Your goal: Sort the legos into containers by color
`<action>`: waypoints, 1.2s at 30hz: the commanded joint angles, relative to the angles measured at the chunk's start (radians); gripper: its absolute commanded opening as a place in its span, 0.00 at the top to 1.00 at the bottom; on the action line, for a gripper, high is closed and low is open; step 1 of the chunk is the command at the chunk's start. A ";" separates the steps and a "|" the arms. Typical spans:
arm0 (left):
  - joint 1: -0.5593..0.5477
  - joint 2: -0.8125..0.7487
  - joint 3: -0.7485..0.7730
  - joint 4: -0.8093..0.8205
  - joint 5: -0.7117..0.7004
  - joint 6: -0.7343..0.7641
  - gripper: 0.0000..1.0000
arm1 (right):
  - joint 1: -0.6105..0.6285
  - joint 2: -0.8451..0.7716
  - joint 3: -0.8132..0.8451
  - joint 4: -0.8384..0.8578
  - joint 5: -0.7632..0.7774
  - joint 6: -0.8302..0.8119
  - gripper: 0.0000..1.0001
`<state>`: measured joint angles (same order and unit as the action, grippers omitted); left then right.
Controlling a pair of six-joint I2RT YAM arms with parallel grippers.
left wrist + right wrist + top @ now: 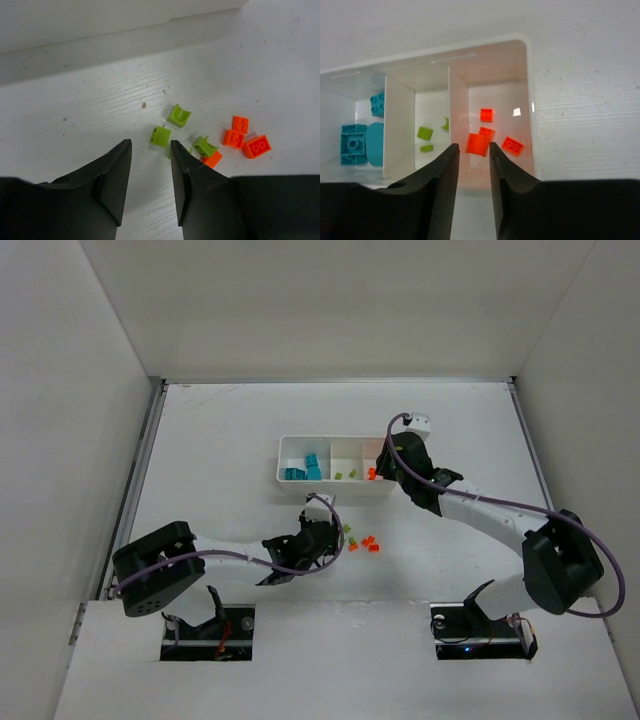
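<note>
left claw [150, 145] low over the worktop [75, 100], jaws spread a bit, nothing between them. a lime lego [160, 136] sits just ahead of the gap. two more lime ones [178, 115] [205, 146] and four loose orange legos [240, 124] lie close by to its right, all on the worktop in front of the tray.

right claw [474, 145] is over the white tray [530, 110], at the right compartment. jaws slightly parted. an orange brick [478, 144] sits right at the tips with a gap on one side, so it doesn't look pinched.

tray contents: teal bricks [353, 144] in the left compartment, lime pieces [424, 133] in the middle, orange pieces [512, 145] on the right.
</note>
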<state>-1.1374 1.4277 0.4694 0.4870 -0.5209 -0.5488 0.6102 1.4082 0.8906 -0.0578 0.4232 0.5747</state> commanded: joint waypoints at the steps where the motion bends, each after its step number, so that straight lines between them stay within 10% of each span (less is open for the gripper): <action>1: -0.006 0.016 -0.006 0.065 -0.016 -0.017 0.66 | -0.017 0.034 0.076 0.096 -0.035 -0.042 0.58; 36: 0.026 0.097 0.037 0.114 0.070 0.023 0.87 | 0.302 -0.311 -0.420 0.043 0.040 0.192 0.57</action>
<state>-1.1107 1.5604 0.4870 0.6094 -0.4644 -0.5388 0.8940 1.1301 0.4751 -0.0204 0.4362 0.7242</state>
